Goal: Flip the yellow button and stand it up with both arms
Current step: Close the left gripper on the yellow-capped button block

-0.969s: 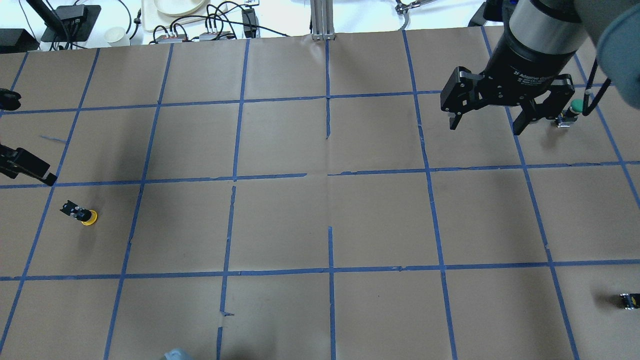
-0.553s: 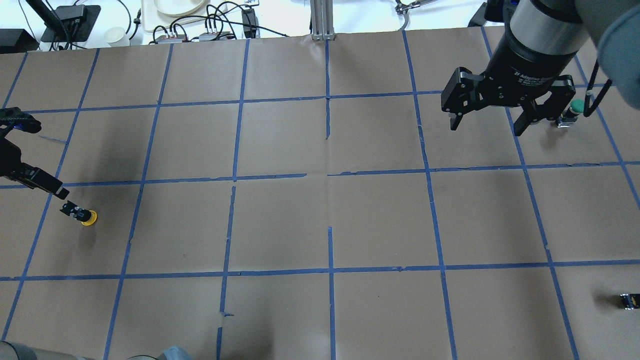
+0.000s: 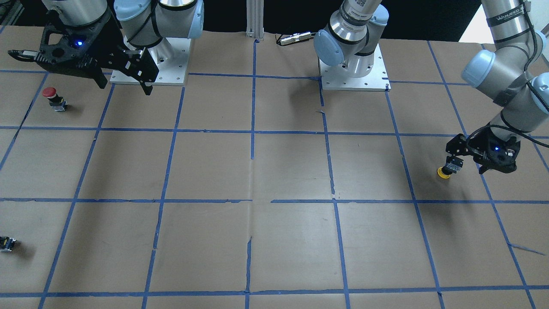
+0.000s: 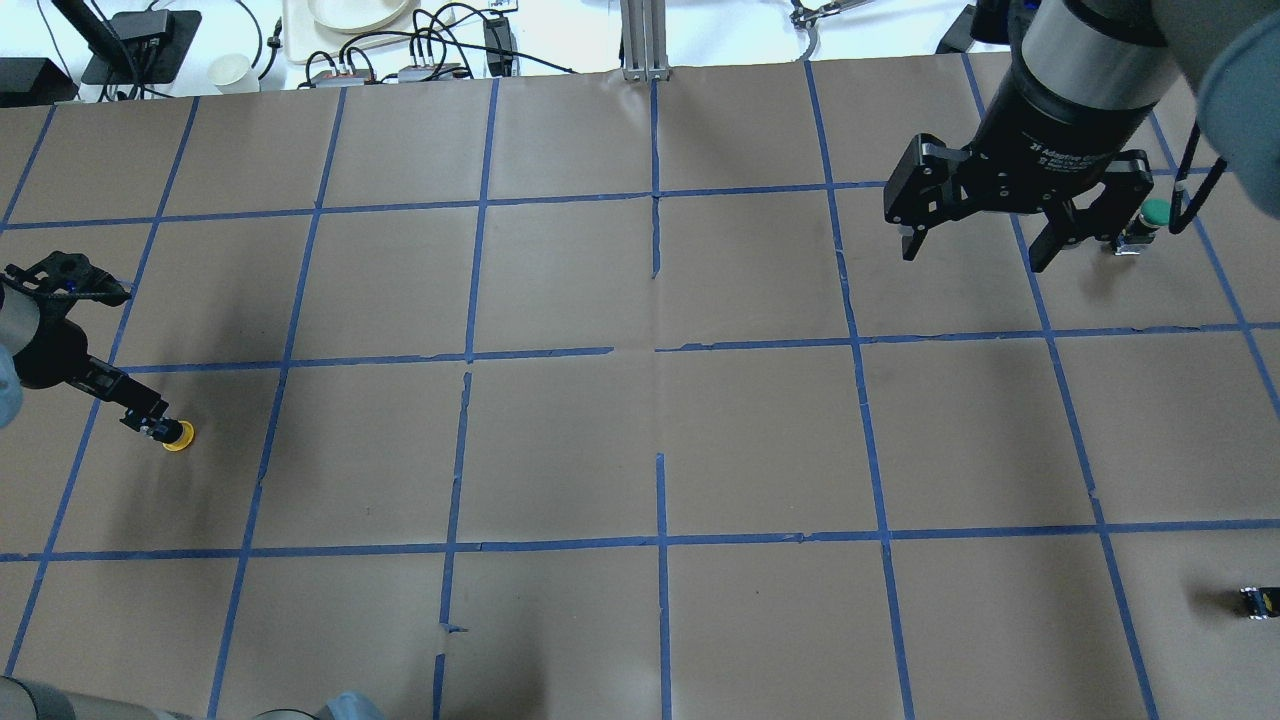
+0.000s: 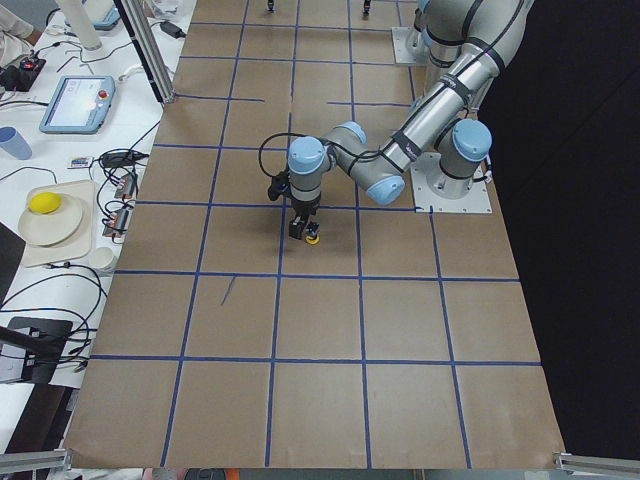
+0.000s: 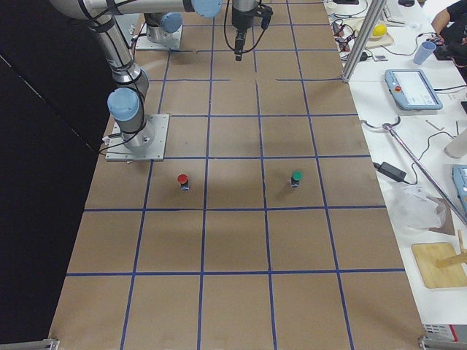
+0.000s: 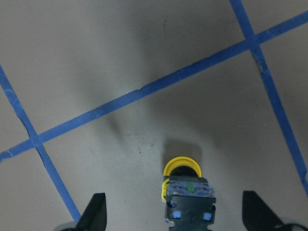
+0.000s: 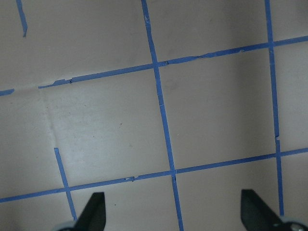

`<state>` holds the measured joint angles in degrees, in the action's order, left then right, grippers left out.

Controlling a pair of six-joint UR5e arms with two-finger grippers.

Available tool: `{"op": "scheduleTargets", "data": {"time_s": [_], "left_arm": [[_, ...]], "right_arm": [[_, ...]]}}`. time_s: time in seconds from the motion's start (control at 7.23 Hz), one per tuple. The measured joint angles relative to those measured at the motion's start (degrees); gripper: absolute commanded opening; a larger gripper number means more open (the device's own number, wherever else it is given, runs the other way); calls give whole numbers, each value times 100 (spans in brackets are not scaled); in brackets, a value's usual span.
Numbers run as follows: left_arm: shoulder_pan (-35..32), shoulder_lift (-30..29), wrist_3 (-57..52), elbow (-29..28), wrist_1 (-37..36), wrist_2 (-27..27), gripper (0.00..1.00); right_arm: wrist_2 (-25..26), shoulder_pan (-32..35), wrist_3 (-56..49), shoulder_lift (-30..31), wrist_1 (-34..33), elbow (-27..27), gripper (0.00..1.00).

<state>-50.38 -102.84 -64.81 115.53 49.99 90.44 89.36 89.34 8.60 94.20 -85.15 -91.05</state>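
Note:
The yellow button (image 4: 176,434) rests at the table's left with its yellow cap on the paper and its black-grey body (image 7: 187,204) uppermost. My left gripper (image 4: 144,354) is open and low over it. In the left wrist view the body sits between the two fingertips (image 7: 96,211), clear of both. The button (image 3: 447,168) and left gripper (image 3: 465,161) also show in the front-facing view, and in the left view (image 5: 311,235). My right gripper (image 4: 975,255) is open and empty, held high at the far right.
A green-capped button (image 4: 1150,214) stands just right of my right gripper. A red-capped button (image 3: 51,96) stands near the right arm's base. The red-capped button's body shows at the near right edge. Brown paper with blue tape lines covers the table.
My left gripper has come in from the left edge and down, until its fingers hover over the yellow button. The button and the right arm have stayed put.

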Motion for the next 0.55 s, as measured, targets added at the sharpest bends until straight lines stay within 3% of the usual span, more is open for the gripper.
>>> {"op": "scheduleTargets", "data": {"time_s": [0.14,0.28,0.55], "left_arm": [[3,0,-68,139,-81,-18,98],[3,2,-112,245,-112,-32,89],[2,-8,-128,298,-132,-15,59]], "right_arm": [[1,0,1,1,4,0,100],[2,0,1,1,6,0,100],[1,-1,1,2,5,0,100]]}}
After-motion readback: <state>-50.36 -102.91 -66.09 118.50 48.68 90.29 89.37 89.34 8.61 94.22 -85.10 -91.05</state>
